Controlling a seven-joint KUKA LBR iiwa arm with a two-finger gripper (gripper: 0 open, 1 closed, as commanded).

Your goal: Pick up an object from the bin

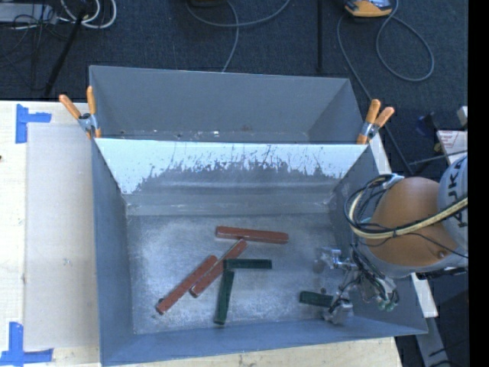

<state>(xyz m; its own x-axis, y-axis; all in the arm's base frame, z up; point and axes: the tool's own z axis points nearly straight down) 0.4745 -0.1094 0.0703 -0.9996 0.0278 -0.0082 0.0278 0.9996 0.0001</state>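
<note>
Bin (221, 109): grey metal, with sloping walls and a speckled floor.
Arm: enters from the right and dips into the bin's near right corner.
Orange cover (409, 220): round, on the wrist, above the bin's right wall.
Cables (365, 205): looped over the cover's left side.
End effector (338, 285): low over the floor in the near right corner, its metal parts pointing left. I cannot tell how wide it stands.
Short dark green block (312, 298): lies flat on the floor at the near right, the thing closest to the end effector. Its right end reaches the end effector's lower metal parts. Whether it is clasped cannot be told.
Flat brown bar (252, 235): lies almost level at the middle of the floor, well apart from the end effector.
Slanted brown bars (200, 277): two, side by side, running from the middle down towards the near left.
Level dark green bar (248, 264): just below the flat brown bar, its left end by the slanted ones.
Upright dark green bar (224, 297): runs from that bar's left end towards the near wall.
</note>
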